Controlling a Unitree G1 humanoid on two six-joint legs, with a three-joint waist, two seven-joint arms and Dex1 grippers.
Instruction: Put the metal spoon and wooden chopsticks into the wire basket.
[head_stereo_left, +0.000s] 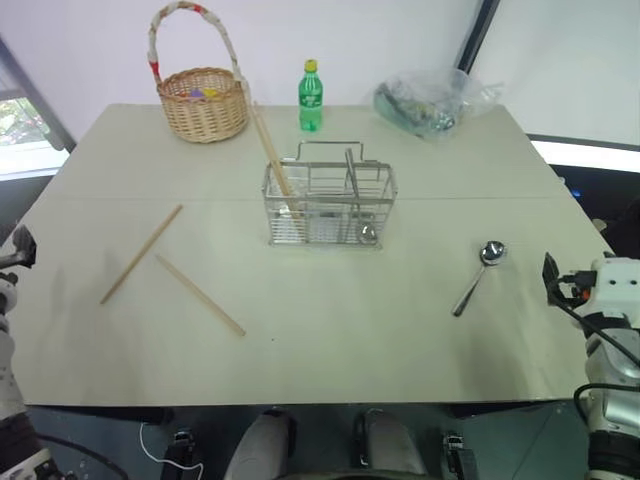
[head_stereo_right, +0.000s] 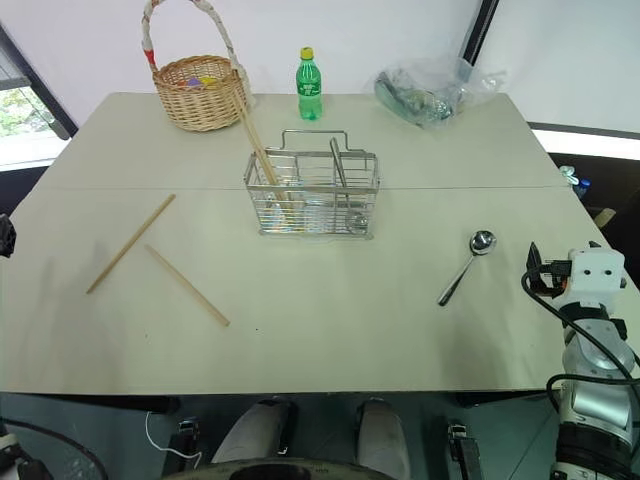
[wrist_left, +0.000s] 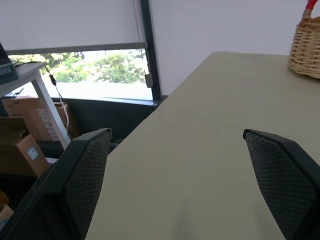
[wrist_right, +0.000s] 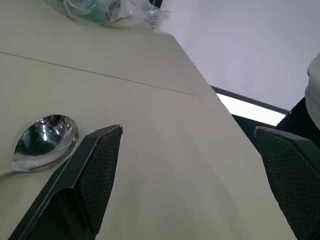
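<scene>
Your left gripper (wrist_left: 175, 185) of two black, cross-hatched fingers (wrist_left: 87, 180) is spread wide with nothing between the pads, and it points roughly level. Your right gripper (wrist_right: 192, 180), also two black textured fingers (wrist_right: 100, 172), is equally wide apart and empty, aimed about level as well. Your white and grey right wrist (head_stereo_right: 590, 290) sits out to the right side, with black cables looping along the forearm behind the gripper.

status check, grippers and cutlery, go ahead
Left gripper and right gripper open, empty. Shiny metal spoon and two tan wooden chopsticks lie on the table; more cutlery stands in the silver wire basket. Nothing in the way.
</scene>
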